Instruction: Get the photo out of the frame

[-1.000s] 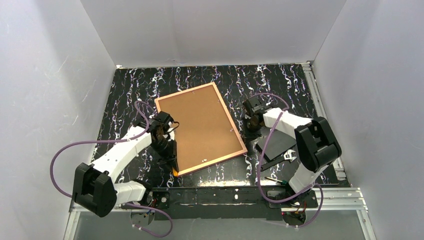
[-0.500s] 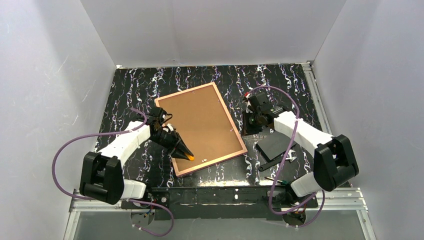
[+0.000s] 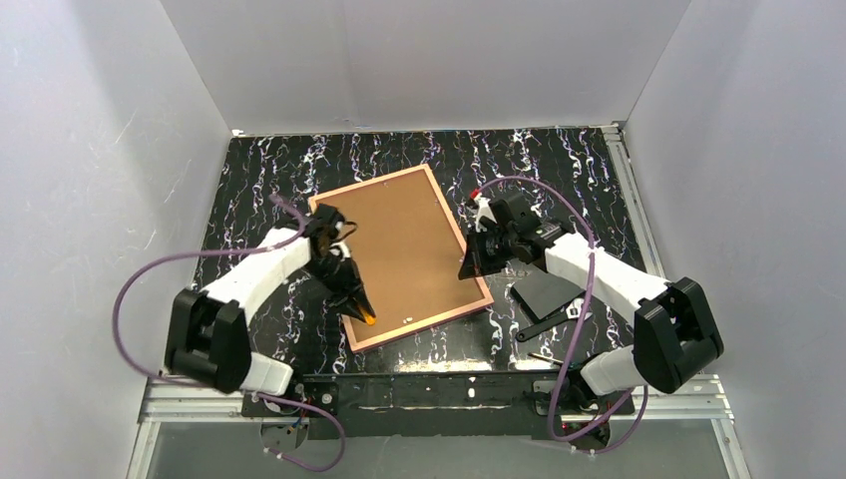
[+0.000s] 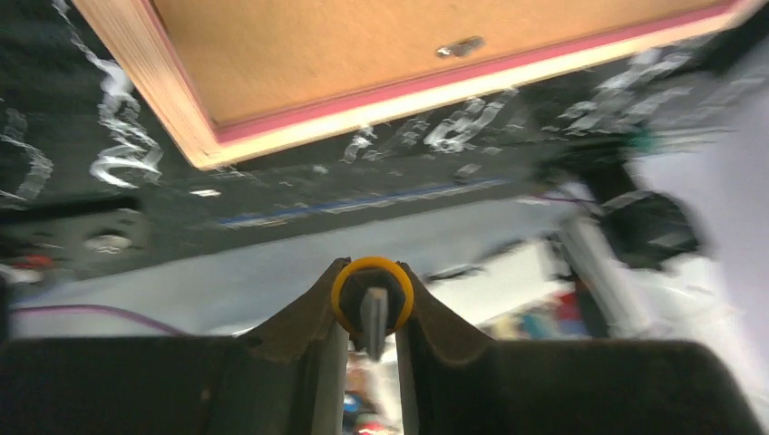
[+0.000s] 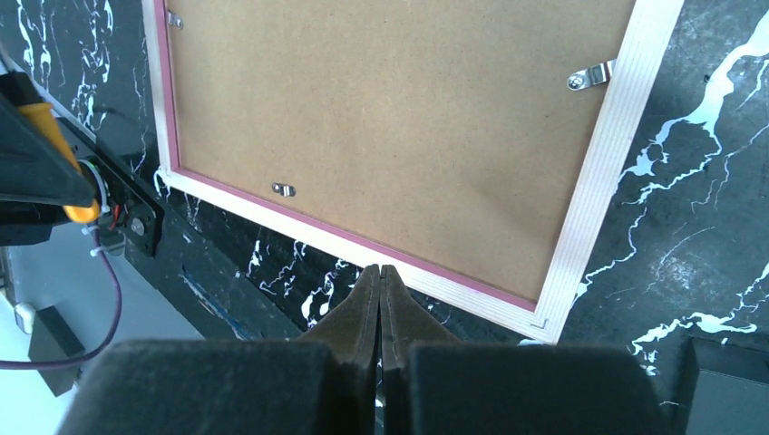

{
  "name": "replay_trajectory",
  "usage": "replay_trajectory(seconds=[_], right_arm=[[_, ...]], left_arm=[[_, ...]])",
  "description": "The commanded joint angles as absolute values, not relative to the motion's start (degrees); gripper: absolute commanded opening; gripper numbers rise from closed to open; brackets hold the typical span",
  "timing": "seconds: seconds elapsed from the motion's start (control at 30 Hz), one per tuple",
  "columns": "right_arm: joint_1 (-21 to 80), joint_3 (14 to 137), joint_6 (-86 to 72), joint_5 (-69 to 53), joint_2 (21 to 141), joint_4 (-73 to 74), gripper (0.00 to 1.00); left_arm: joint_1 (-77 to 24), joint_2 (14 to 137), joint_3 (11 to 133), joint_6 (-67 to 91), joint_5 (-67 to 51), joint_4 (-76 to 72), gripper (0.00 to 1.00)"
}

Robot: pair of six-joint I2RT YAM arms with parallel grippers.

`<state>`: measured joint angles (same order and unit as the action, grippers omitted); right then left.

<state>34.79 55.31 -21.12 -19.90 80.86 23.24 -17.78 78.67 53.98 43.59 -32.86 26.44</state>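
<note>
While the top view looked down on the black, white-veined table (image 3: 259,180), the thin pink rectangular picture frame (image 3: 399,254) lay face down at its middle, brown fibreboard backing (image 3: 394,239) upward, with the photo hidden. The left gripper (image 3: 357,301) sat at 7 o'clock of the frame, over its near left corner, pinching the small orange-handled tool (image 3: 365,315). The right gripper (image 3: 469,264) was at 3 o'clock of the frame, at its right long edge; whether it touched the rim could not be told. A flat black panel (image 3: 549,289) lay on the table at the frame's 4 o'clock, beyond that gripper.

In the left wrist view, the left gripper (image 4: 372,270) had its jaws drawn in on the tool (image 4: 372,304), whose round orange end with a grey tip was clamped between both fingers (image 4: 313,313). The frame's corner (image 4: 408,86) filled the 12 o'clock part, apart from the tool, with a small metal clip (image 4: 458,47) on the board.

In the right wrist view, the right gripper (image 5: 381,276) had its fingers (image 5: 363,308) pressed flat together, with nothing between them. Their tips were over the frame's pale rim (image 5: 617,163). Metal clips (image 5: 594,75) held the board (image 5: 390,118). At 9 o'clock the orange tool (image 5: 43,127) showed.
</note>
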Motion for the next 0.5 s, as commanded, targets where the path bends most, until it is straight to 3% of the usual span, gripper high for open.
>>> replay_trajectory(seconds=[0.0, 0.1, 0.33, 0.47], right_arm=[[34.7, 53.7, -20.5, -19.4, 78.2, 22.0, 0.01], [34.7, 51.4, -20.3, -17.4, 75.8, 22.7, 0.01], [34.7, 46.3, -20.9, -16.0, 71.1, 21.9, 0.01], [34.7, 46.1, -20.7, -16.1, 70.7, 22.2, 0.01]], left_arm=[[-28.6, 91.1, 61.5, 27.0, -13.2, 38.0, 0.0], [-30.7, 99.3, 64.7, 21.0, -7.9, 37.9, 0.01], [-33.5, 103.8, 67.2, 16.8, -1.1, 33.6, 0.29], [-34.6, 102.0, 65.1, 19.0, 4.7, 31.2, 0.51]])
